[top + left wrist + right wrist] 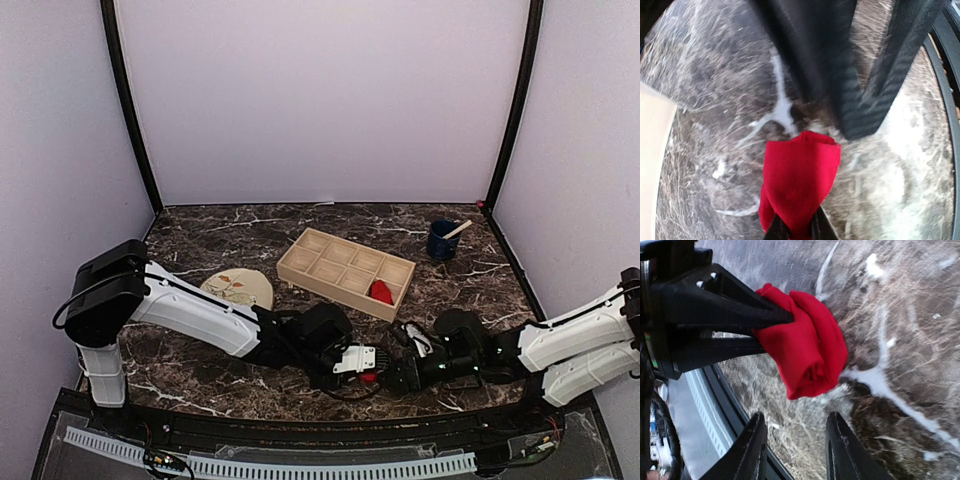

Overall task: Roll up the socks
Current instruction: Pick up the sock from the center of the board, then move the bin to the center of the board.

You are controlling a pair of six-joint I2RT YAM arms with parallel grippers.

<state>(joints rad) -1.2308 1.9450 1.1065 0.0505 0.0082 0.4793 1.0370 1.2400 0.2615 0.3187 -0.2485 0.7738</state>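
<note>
The left gripper (775, 332) is clamped on one end of a red sock (810, 350), its two black fingers pinching the cloth from either side. The right gripper (796, 420) has its jaws apart and holds nothing, with the fingertips just short of the sock's rounded end and not touching it. This sock is already a short, thick bundle with folded layers showing at its free end, so the rolling looks mostly done. Whether it is tucked firmly enough to stay rolled once let go cannot be told. It sits low over the marble table (230, 225) near the front edge, between the two arms, either resting on the surface or barely above it. Farther back, a second red sock (381, 291) lies as a compact lump in the near right compartment of the wooden tray (330, 290), which suggests that one is finished. What seems left is securing the held bundle and setting it down, perhaps in the tray.
</note>
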